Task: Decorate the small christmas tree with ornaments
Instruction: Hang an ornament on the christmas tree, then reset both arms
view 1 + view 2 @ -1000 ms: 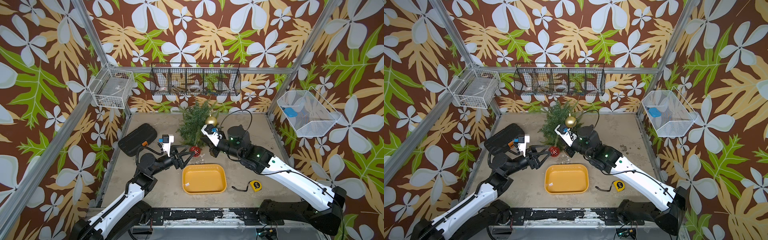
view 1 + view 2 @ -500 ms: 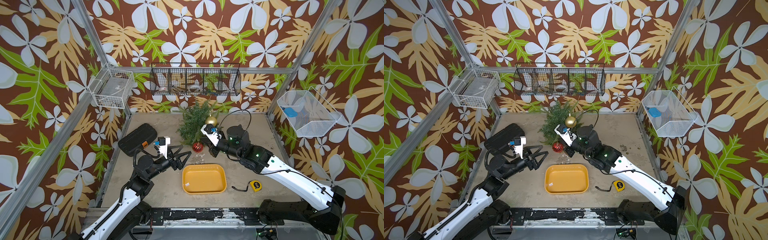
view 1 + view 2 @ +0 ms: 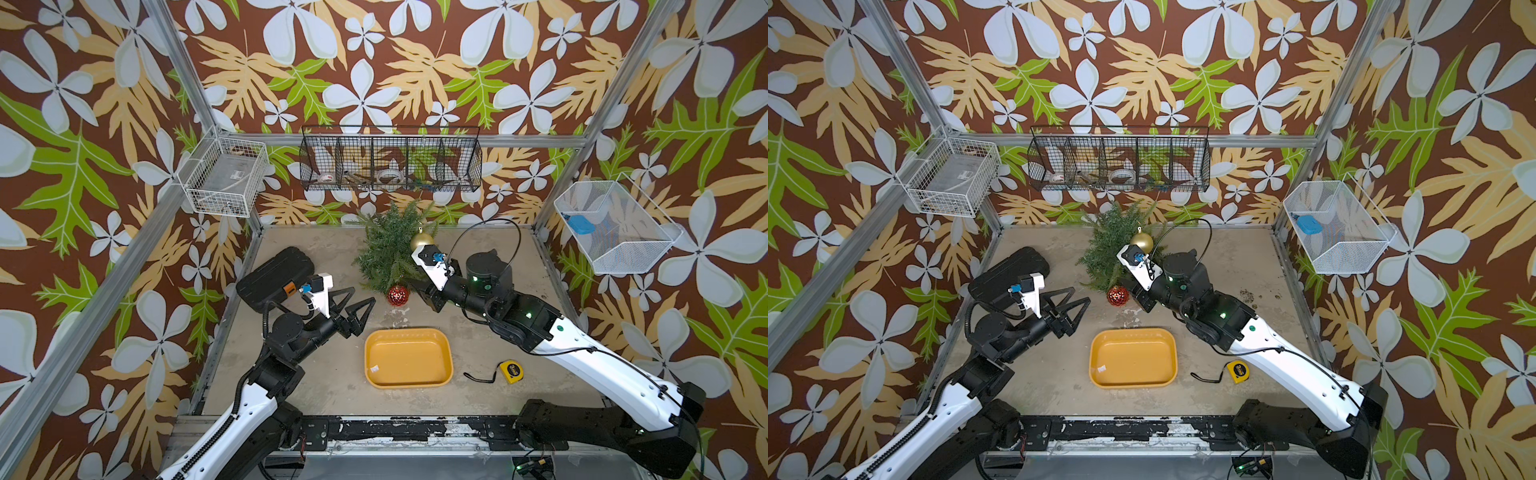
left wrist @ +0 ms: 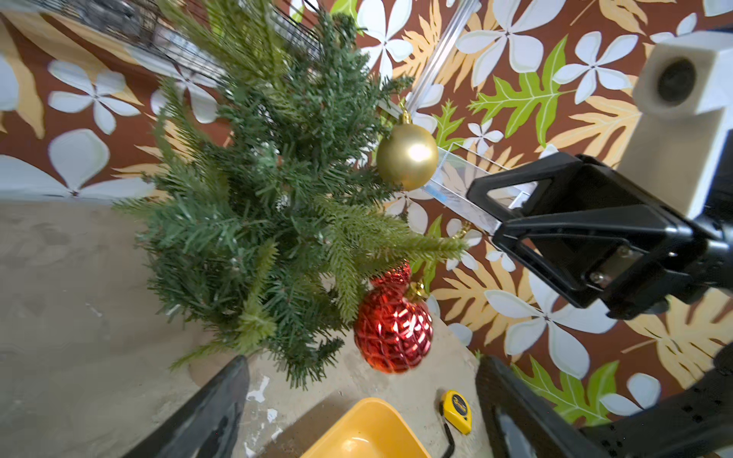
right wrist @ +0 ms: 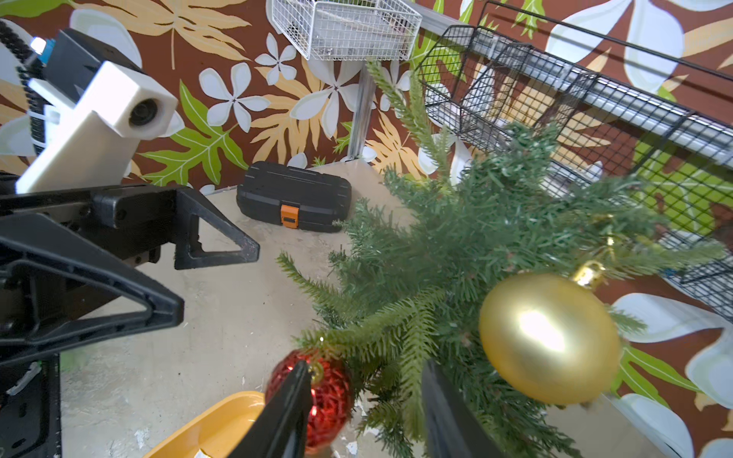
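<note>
Right wrist view: my right gripper sits jaws apart, red ornament about its 9 o'clock in a top view, open left gripper farther.

1. The small christmas tree stands on the beige counter with its dark fronds spreading wide.
2. A smooth gold ornament hangs by its cap from a high branch at the tree's edge.
3. A faceted red ornament hangs from a lower frond, close to the counter. More red shows just behind it, half hidden by needles, and whether that is a second ball cannot be told.
4. The left tool has its jaws spread wide short of the red ornament, touching nothing.
5. The right tool is beside the gold ornament but apart from it, its fingertips slightly separated.
6. A yellow tray and a tape measure lie near each other on the counter, not touching.
</note>
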Tool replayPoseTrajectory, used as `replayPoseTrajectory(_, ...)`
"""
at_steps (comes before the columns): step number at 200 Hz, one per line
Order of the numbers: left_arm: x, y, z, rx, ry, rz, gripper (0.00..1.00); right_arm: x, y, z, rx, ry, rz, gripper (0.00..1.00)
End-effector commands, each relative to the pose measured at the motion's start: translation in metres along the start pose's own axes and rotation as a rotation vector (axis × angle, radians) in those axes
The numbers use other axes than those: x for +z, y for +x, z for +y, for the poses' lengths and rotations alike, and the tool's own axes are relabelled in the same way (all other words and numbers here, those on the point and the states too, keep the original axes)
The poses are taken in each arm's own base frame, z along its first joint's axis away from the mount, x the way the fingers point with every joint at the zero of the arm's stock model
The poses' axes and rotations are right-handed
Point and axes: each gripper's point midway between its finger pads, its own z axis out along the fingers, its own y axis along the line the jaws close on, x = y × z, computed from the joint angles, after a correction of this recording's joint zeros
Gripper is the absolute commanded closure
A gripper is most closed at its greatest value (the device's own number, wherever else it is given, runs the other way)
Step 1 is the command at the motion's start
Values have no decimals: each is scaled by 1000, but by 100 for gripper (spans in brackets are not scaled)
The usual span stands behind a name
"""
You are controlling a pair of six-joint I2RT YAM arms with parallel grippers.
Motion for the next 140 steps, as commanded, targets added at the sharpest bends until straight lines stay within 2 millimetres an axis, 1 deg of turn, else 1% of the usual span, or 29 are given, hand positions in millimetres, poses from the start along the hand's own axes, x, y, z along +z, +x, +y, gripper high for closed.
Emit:
replayPoseTrajectory(1, -6, -4, 33, 70, -186, -42, 9, -9, 5, -17, -13, 100, 19, 49)
replayPoseTrajectory(19, -15, -6, 58, 122, -330, -67, 7, -20, 16, -41, 0, 233, 47, 39)
replayPoseTrajectory(25, -18, -7, 67, 141, -377, -77, 5, -24, 24, -52, 17, 281, 57, 35)
replayPoseTrajectory(37, -27, -7, 85, 176, -482, -93, 0, -38, 41, -78, 68, 381, 60, 28)
replayPoseTrajectory(40, -29, -6, 89, 183, -506, -98, 0, -43, 43, -86, 84, 413, 54, 26)
replayPoseTrajectory(50, -39, -7, 103, 186, -587, -130, 0, -58, 64, -109, 130, 517, 59, 15)
replayPoseTrajectory(57, -43, -7, 106, 201, -603, -150, 0, -69, 81, -124, 162, 588, 62, 2)
replayPoseTrajectory(59, -44, -6, 107, 206, -604, -155, 0, -72, 86, -129, 170, 609, 64, 0)
replayPoseTrajectory(72, -55, -4, 117, 216, -655, -202, 0, -94, 115, -156, 214, 743, 66, 0)
replayPoseTrajectory(82, -63, 1, 127, 242, -703, -221, 0, -109, 142, -173, 247, 847, 68, 0)
replayPoseTrajectory(97, -72, 7, 142, 267, -780, -238, 0, -127, 182, -193, 308, 959, 48, 0)
replayPoseTrajectory(118, -74, 13, 156, 349, -843, -234, 1, -143, 233, -206, 388, 1067, -1, 0)
replayPoseTrajectory(124, -75, 13, 160, 371, -873, -232, 1, -144, 249, -207, 411, 1084, 0, 0)
replayPoseTrajectory(140, -77, 12, 168, 449, -941, -230, 1, -144, 282, -209, 453, 1118, 13, 0)
